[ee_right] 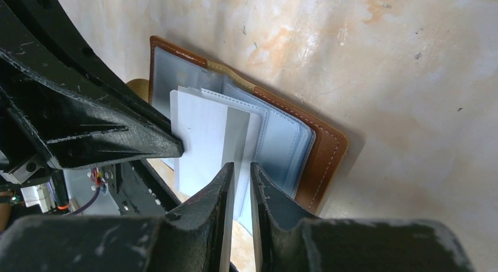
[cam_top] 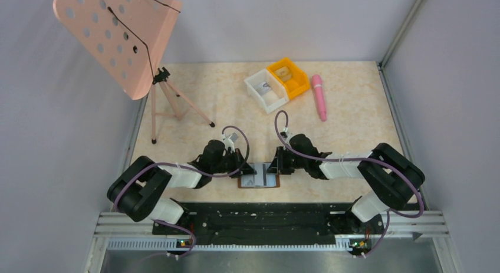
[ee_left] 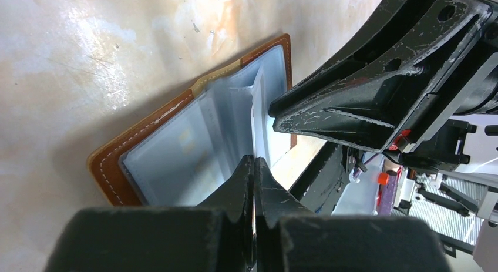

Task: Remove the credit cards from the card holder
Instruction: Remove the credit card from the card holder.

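Observation:
The brown card holder [cam_top: 258,180] lies open on the table near the front edge, its pale blue-grey pockets up [ee_left: 117,160] [ee_right: 326,148]. My left gripper [cam_top: 246,168] [ee_left: 253,160] is shut, its tips pinched on the edge of a whitish credit card [ee_right: 199,137] [ee_left: 264,140] that stands partly out of the pockets. From the other side, my right gripper [cam_top: 272,167] [ee_right: 238,166] has its jaws drawn close around a grey pocket leaf [ee_right: 236,131], leaving a narrow slit. Both grippers nearly touch above the holder.
A white bin [cam_top: 266,89] and an orange bin [cam_top: 288,77] stand at the back, with a pink pen-like stick [cam_top: 319,96] to their right. A pink perforated stand [cam_top: 121,37] on a tripod occupies the back left. Walls close both sides.

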